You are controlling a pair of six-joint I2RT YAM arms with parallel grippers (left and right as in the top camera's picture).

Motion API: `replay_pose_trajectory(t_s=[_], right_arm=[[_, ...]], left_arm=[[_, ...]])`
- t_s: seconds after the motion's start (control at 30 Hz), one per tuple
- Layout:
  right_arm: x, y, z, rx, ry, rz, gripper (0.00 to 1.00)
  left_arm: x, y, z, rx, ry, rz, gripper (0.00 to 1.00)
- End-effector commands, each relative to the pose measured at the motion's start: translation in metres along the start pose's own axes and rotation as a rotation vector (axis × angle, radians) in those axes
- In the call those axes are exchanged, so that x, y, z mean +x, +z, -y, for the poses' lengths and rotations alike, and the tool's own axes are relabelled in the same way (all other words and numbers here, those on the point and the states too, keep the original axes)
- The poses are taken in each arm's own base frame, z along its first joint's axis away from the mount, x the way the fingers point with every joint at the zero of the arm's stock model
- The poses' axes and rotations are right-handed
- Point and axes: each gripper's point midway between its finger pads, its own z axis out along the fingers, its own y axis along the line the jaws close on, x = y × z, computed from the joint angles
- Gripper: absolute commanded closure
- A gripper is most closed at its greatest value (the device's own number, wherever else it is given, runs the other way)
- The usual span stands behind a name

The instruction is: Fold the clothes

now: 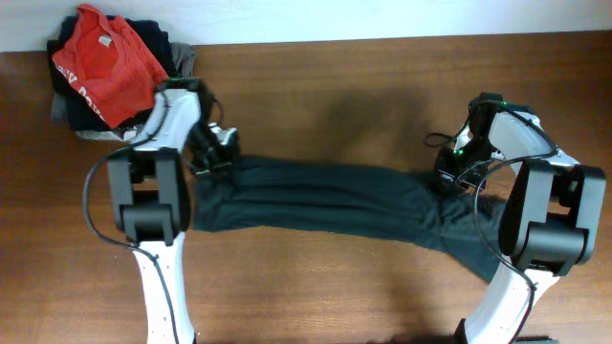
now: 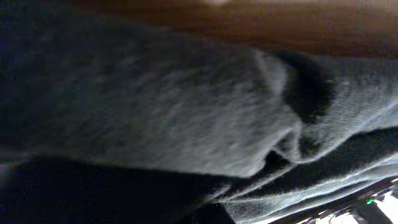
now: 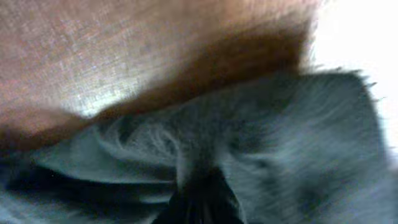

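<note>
Wrinkly charcoal clothes (image 2: 186,124) are jammed right up against both wrist cameras, so the left fingers are hidden, but the left gripper (image 1: 215,151) is pressed together on the garment's left end. The right gripper (image 1: 453,174) is all but pressed together, with fabric bunched into it at the other end. From overhead the garment is seen laid out as a long creased band across the wooden table (image 1: 335,86), between the two grippers, one end trailing under the right arm.
</note>
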Motion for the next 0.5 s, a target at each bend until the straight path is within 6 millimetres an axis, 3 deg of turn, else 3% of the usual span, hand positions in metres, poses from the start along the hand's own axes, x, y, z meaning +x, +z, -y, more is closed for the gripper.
replay_pose_trajectory(t_s=[0.0, 0.3, 0.4, 0.47], right_arm=[[-0.004, -0.002, 0.005, 0.020, 0.008, 0.025, 0.91], [-0.021, -0.006, -0.003, -0.013, -0.008, 0.089, 0.96], [-0.026, -0.025, -0.010, -0.023, -0.011, 0.099, 0.96], [-0.028, -0.048, -0.015, -0.019, -0.012, 0.105, 0.96]], left_arm=[[-0.008, 0.012, -0.055, -0.111, -0.098, -0.013, 0.99], [-0.006, 0.003, -0.082, -0.083, -0.219, 0.005, 0.99], [-0.004, 0.001, -0.087, -0.078, -0.233, 0.002, 0.99], [-0.002, 0.000, -0.089, -0.075, -0.240, -0.002, 0.99]])
